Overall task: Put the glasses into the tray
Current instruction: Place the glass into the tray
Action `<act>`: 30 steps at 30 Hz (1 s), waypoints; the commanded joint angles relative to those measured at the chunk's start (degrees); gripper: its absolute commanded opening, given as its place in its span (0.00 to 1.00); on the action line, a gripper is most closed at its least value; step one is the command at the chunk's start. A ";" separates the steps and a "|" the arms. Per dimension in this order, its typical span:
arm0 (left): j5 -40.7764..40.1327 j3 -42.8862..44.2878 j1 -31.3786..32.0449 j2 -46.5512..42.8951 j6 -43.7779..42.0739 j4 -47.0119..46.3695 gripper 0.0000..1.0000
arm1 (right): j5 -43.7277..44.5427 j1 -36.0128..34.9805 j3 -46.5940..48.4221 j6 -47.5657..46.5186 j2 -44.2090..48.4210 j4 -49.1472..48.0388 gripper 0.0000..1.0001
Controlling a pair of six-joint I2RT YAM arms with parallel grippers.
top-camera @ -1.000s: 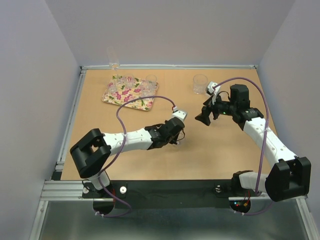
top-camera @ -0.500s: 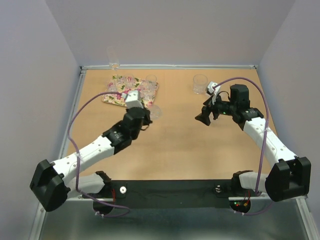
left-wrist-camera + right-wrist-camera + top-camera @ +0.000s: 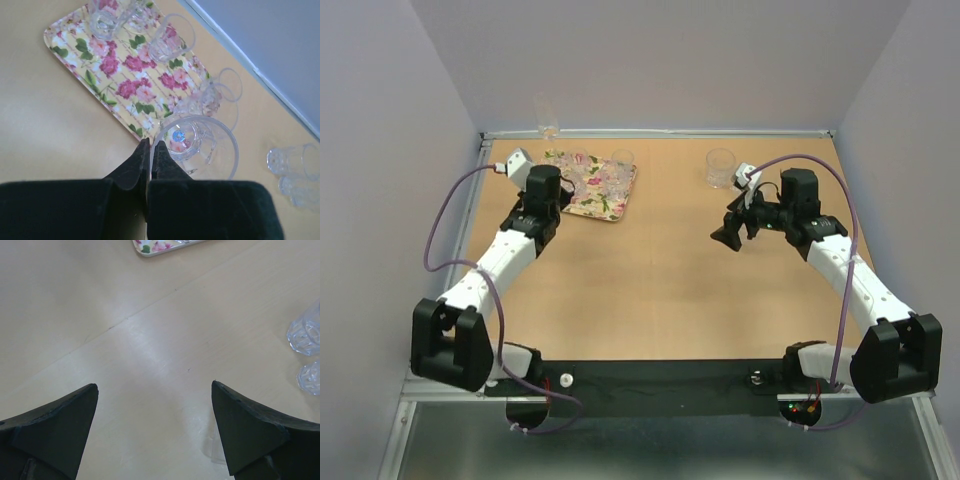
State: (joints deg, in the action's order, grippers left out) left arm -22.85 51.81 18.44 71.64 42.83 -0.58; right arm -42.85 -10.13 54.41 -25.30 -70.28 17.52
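The flowered cream-yellow tray [image 3: 605,195] lies at the back left of the table and also shows in the left wrist view [image 3: 125,75]. Several clear glasses stand on it [image 3: 170,41]. My left gripper [image 3: 550,197] is at the tray's left end. Its fingers [image 3: 131,170] are shut on the rim of a clear glass [image 3: 197,147], held just above the tray's edge. My right gripper [image 3: 733,235] is open and empty above bare table at the right [image 3: 155,405]. Two clear glasses stand on the table behind it.
A tall glass [image 3: 548,122] stands by the back wall behind the tray. Two glasses [image 3: 295,165] sit off the tray near the wall. Two glasses [image 3: 306,335] show at the right edge of the right wrist view. Walls close the table on three sides.
My left arm has swung from the table's middle to the back left, carrying the glass over to the tray's left end. The right arm has not moved.
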 commanded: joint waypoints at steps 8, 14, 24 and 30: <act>7.64 16.38 -7.89 16.95 9.81 7.17 0.00 | 0.84 0.29 -0.97 -0.54 0.76 -2.23 0.99; 7.30 21.39 -9.12 23.89 13.77 8.66 0.00 | 1.28 0.29 -1.06 -0.98 1.20 -2.31 0.99; 3.60 29.30 -10.44 33.47 16.67 11.83 0.00 | 1.80 0.37 -1.15 -1.33 1.64 -2.22 0.99; 1.41 35.02 -10.96 38.66 15.36 14.90 0.00 | 1.89 0.37 -1.24 -1.42 1.81 -2.14 0.99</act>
State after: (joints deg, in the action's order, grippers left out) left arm -17.96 82.50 8.08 109.91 58.13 12.56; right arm -41.17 -10.13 54.37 -25.78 -70.26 17.54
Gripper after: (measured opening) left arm 0.048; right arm 0.992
